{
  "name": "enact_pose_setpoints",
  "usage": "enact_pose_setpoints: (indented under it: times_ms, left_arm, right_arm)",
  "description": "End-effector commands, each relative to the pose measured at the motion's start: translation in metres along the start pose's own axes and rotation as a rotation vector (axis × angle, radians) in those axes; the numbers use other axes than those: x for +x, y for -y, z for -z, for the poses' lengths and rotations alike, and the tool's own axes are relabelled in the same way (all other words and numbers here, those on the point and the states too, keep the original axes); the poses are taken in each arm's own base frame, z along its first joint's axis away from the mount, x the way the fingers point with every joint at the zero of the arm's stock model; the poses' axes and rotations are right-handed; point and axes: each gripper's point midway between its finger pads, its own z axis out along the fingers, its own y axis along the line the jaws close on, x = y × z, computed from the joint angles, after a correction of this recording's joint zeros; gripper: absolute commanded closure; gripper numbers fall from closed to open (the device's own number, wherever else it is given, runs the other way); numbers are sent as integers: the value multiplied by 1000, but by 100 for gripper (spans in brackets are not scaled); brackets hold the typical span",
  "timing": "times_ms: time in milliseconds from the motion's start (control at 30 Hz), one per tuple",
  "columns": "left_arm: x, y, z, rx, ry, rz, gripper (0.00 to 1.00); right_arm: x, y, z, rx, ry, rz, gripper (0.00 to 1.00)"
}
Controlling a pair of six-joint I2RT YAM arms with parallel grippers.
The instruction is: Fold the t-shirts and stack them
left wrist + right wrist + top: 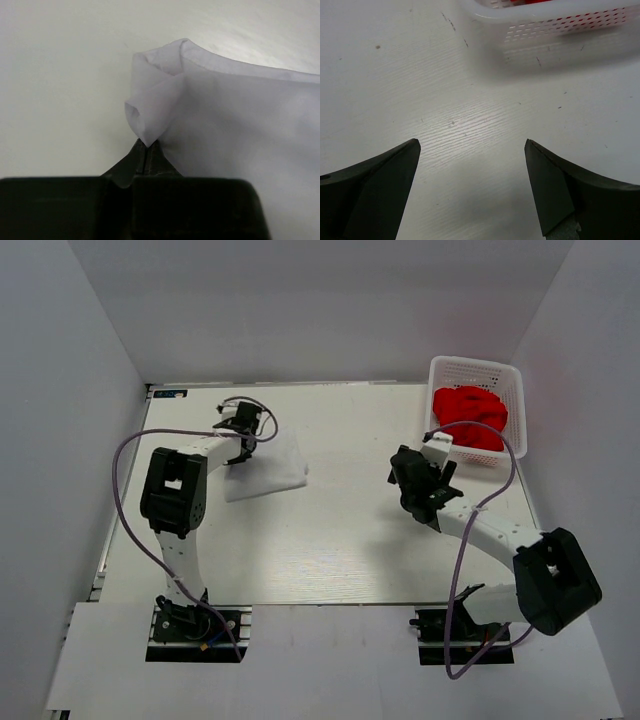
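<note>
A small dark tag [170,394] sits at the far left corner of the pale wood-grain table [350,540], its marking too small to read.

The left arm rises from its base at the near edge, bends at a black elbow block and reaches away over the left side of the table. The left gripper [146,152] has its black fingers pressed together on a rolled corner of the plain white cloth t-shirt [268,468], which lies folded flat on the left half of the table, just right of the wrist.

The right arm swings out to the right at its elbow, then stretches back in towards the middle of the table. The right gripper [472,145] hangs above bare tabletop with its two dark fingers spread wide and nothing between them, near the white plastic lattice basket [478,362]. The bright red cloth t-shirt [470,415] lies crumpled inside that basket.
</note>
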Motion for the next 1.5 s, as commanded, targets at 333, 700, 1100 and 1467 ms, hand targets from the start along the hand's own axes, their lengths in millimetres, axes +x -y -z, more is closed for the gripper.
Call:
enact_pose_setpoints:
  times_ms: [333, 700, 1100, 1467]
  left_arm:
    - [-181, -113, -100, -222, 257, -206, 100]
    - [-239, -158, -160, -336, 383, -217, 98]
    - [-270, -170, -105, -248, 437, -18, 0]
    - [-207, -92, 42, 311, 450, 251, 0]
  right_arm:
    - [-45, -34, -35, 80, 47, -34, 10]
    - [-60, -52, -39, 46, 56, -80, 10]
    - [-63, -65, -24, -92, 40, -36, 10]
    - [-39, -51, -6, -173, 10, -21, 10]
